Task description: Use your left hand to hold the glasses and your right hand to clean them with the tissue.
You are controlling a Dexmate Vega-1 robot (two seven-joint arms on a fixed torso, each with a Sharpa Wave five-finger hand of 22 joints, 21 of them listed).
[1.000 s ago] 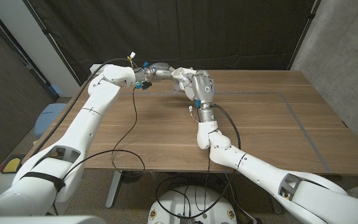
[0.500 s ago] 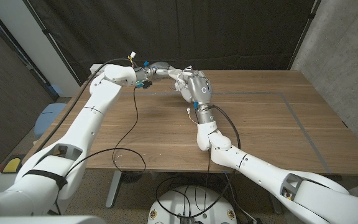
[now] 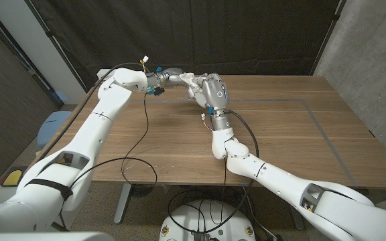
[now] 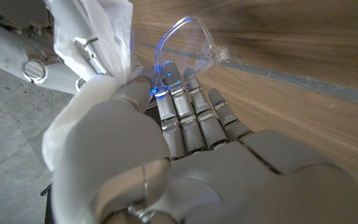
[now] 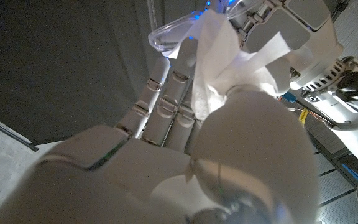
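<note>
Head view showed two hands meeting above the far side of the wooden worktop [image 3: 280,134]. One pair of clear glasses [image 4: 188,43] sat pinched in the left hand [image 3: 174,75], and the right hand [image 3: 210,92] held one white tissue [image 5: 219,74] pressed against the lens.
</note>
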